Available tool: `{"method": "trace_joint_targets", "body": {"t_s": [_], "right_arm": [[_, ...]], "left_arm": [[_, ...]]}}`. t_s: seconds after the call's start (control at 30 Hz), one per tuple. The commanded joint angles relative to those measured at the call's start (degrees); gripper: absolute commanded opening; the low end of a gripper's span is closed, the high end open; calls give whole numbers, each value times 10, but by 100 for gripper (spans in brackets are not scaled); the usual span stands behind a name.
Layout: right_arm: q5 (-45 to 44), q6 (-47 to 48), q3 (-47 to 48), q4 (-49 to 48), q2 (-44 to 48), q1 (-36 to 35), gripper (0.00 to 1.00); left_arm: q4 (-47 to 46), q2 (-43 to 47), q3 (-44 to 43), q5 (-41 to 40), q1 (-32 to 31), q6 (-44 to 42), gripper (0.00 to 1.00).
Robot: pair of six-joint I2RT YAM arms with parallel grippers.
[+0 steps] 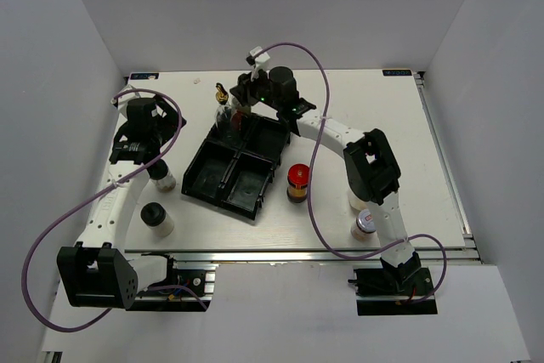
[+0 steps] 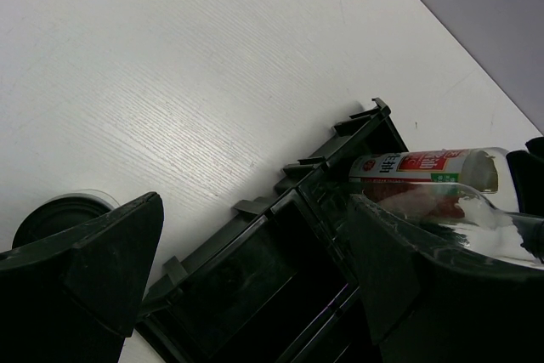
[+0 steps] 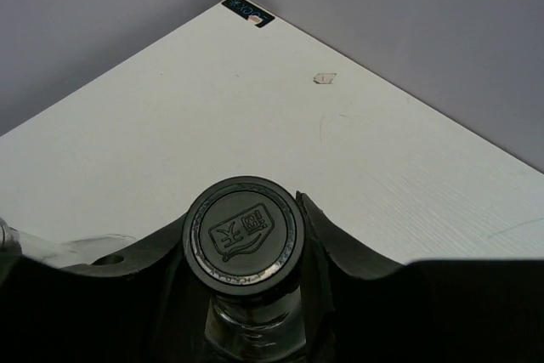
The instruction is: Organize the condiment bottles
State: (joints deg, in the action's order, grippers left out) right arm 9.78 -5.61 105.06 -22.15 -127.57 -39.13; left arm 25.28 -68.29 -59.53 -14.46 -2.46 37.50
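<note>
- The counter [image 1: 382,125] is white with a faint wood grain, boxed in by plain grey walls [image 1: 255,6]. A black tray [image 1: 245,183] sits askew in the middle of it.
- My right tool [image 3: 245,248] is opening around the dark bottle [image 3: 244,235] just under its black cap, at the tray's far corner. I cannot tell whether the bottle stands inside a compartment.
- The gold-capped bottle [image 1: 221,93], of clear glass, stands just beside it on the left.
- My left tool [image 2: 252,235] is open, fingers wide apart, above a white bottle [image 1: 162,178] left of the tray. Its twin [image 1: 156,218] stands nearer my base.
- The red jar [image 1: 297,181] stands just right of the tray, and a silver jar [image 1: 365,224] stands beside my right arm.
- Only the right wrist view shows the emblem pressed into the cap; the top view also shows a dark sticker [image 3: 248,12] at the counter's corner. Only the left wrist view shows a red-and-white label [image 2: 421,163] past the tray's wall.
</note>
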Motion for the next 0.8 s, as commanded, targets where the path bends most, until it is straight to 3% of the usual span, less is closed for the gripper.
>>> {"method": "trace_joint_targets", "body": {"t_s": [0.0, 0.03, 0.17, 0.57, 0.67, 0.77], "right_arm": [[23, -14, -8, -68, 49, -6, 49], [23, -13, -9, -67, 51, -7, 56], [24, -18, -14, -63, 65, -8, 66], [0, -28, -26, -47, 108, -8, 72], [-26, -46, -52, -43, 141, -5, 77], [-47, -77, -98, -42, 182, 7, 89]], "left_arm": [[-4, 2, -7, -8, 2, -2, 98], [-3, 3, -7, -8, 2, -2, 98], [-4, 4, -7, -6, 3, -2, 98], [23, 4, -16, -9, 2, 14, 98], [52, -3, -31, -15, 2, 28, 98], [79, -4, -40, -27, 2, 44, 98]]}}
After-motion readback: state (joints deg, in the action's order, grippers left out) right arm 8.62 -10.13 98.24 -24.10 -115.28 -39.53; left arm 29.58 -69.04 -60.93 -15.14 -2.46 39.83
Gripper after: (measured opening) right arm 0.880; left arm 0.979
